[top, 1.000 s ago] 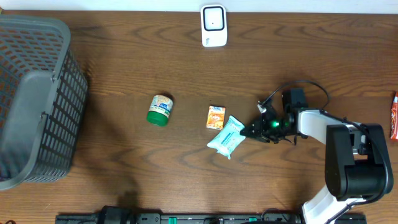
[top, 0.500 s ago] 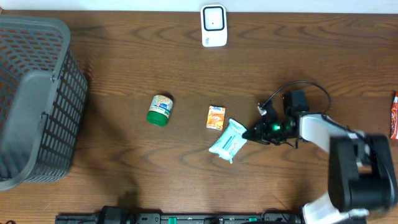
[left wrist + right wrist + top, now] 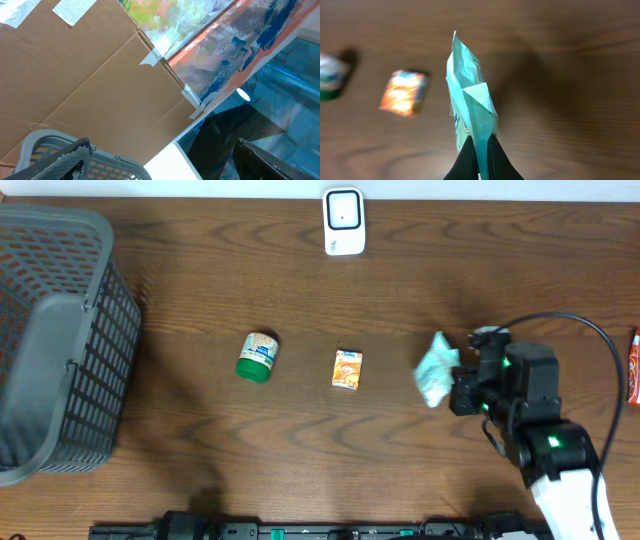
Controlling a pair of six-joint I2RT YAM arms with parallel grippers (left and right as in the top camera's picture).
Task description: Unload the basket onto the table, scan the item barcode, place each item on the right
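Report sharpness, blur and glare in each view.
Overhead: sharp except for the moving right arm and teal packet, which are blurred; evenly lit, soft shadows on the table. Right wrist: teal packet crisp, orange box and jar behind it blurred. Left wrist: cardboard clear, one bright glare spot.

Cropped by the overhead's left edge: grey basket; by its right edge: a red-orange packet, kind unreadable; print on the small orange box too small to read. In the right wrist view, blurred and cut at the left edge: green-lidded jar; lower end of the teal pouch pinched out of sight in the right gripper.
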